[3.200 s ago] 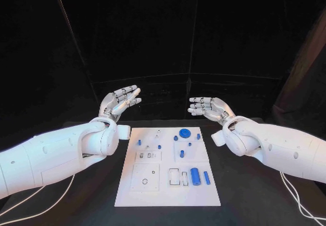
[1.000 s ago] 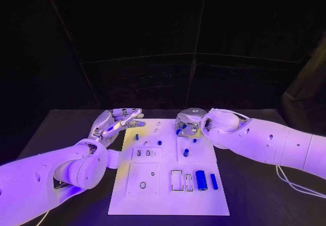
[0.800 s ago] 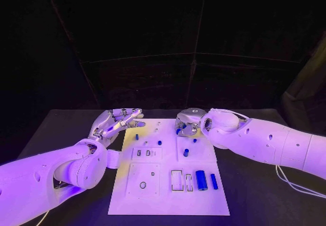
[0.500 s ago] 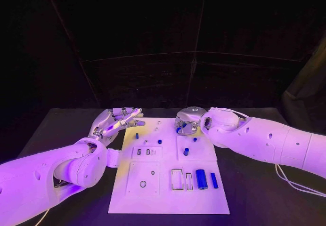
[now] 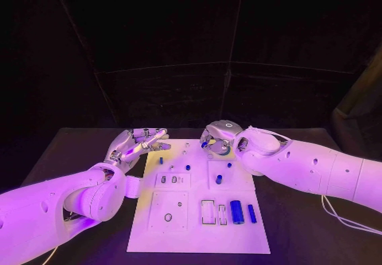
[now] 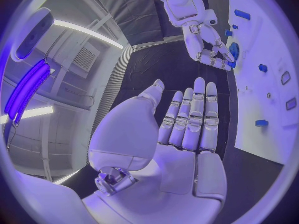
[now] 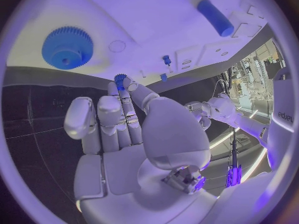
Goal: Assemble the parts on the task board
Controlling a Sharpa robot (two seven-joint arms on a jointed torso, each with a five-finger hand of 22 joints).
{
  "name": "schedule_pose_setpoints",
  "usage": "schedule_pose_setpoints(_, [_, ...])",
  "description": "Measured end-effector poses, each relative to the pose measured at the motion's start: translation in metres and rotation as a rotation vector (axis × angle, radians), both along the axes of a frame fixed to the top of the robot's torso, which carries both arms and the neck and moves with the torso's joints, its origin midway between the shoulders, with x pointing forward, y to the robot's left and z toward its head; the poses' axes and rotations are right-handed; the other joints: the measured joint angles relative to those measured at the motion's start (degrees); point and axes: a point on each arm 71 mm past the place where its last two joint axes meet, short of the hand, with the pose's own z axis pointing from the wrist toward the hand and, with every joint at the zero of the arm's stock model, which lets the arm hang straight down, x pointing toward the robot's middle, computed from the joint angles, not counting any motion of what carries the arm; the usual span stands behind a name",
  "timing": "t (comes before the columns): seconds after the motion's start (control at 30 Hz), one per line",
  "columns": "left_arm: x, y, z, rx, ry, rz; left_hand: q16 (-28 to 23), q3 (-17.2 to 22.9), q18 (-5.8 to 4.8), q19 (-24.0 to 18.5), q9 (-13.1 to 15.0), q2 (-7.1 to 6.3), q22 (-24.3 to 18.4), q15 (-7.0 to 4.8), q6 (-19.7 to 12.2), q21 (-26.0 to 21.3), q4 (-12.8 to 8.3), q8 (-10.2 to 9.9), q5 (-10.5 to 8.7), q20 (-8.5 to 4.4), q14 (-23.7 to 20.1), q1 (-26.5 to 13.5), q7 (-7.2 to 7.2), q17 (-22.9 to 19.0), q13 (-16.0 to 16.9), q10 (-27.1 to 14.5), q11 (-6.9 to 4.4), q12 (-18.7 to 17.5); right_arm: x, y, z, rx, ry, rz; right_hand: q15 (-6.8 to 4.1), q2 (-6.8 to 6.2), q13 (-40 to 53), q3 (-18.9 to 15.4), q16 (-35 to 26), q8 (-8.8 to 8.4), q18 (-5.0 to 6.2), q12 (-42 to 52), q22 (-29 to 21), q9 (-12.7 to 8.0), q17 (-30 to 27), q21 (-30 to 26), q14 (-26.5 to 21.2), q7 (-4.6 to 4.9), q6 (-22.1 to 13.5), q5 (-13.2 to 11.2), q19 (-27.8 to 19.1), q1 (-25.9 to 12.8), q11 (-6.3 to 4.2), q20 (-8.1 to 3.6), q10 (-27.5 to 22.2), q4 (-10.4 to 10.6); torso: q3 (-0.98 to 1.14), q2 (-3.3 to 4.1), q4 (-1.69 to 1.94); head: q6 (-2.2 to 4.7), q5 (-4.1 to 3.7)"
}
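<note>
Two robot hands near board's (image 5: 199,221) far end. Right robot hand (image 5: 216,140) above far edge, pinching small blue part (image 7: 120,78) between thumb and fingertip; part's axis cannot tell. Gear (image 7: 67,47) lies flat on board just beside. Left robot hand (image 5: 137,144) over dark surface (image 5: 72,149) off board's far-left corner, fingers straight and apart, holding nothing. Large cylinder (image 5: 237,212) and slimmer pin (image 5: 250,213) lie side by side near board's right edge, long axes running near-to-far. Open surface both sides of board.
</note>
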Motion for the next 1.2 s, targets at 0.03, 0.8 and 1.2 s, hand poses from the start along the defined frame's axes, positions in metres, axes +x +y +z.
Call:
schedule_pose_setpoints(0.03, [0.0,0.0,0.0,0.0,0.0,-0.001,0.0,0.15,0.0,0.0,0.0,0.0,-0.06,0.0,0.0,0.0,-0.15,-0.25,0.0,0.0,0.0,0.0,0.0,0.0,0.0,0.0,0.0,0.0,0.001,0.001,0.001,0.008,-0.007,-0.003,0.0,0.0,-0.02,0.04,0.03,0.0,0.0,0.0,0.0,0.0,0.0,0.0,0.0,0.0,0.0,0.0,0.0,0.0,0.01,0.0,-0.01,0.04,-0.01,0.03,0.03,0.01,0.01])
schedule_pose_setpoints(0.8, [-0.001,-0.001,0.001,-0.003,0.006,-0.014,0.0,0.16,-0.01,0.0,0.01,0.0,-0.12,0.0,0.0,0.0,-0.15,-0.26,0.0,0.0,0.0,0.0,0.0,0.05,0.01,-0.2,0.21,-0.26,0.018,0.034,0.004,0.068,-0.038,-0.01,0.0,-0.53,-0.02,1.39,1.29,-0.01,0.01,-0.01,0.71,-0.04,1.06,0.49,0.0,0.41,-0.44,-0.11,0.0,-0.53,0.42,0.0,-0.43,0.6,-0.51,0.75,0.93,0.36,-0.34])
schedule_pose_setpoints(1.2, [0.0,-0.002,0.001,-0.003,0.007,-0.017,-0.23,0.32,-0.01,0.0,0.01,0.0,-0.12,0.0,0.0,0.0,-0.31,-0.26,0.0,0.0,0.0,0.0,0.0,0.04,0.02,-0.2,0.2,-0.26,0.023,0.042,0.0,0.039,-0.009,-0.01,0.0,-1.35,0.0,1.86,2.01,0.0,0.02,-0.02,0.87,-0.05,1.52,0.49,0.0,0.41,-0.44,-0.12,0.21,-0.92,0.62,0.22,-0.63,1.08,-0.55,0.82,0.97,0.19,-0.02])
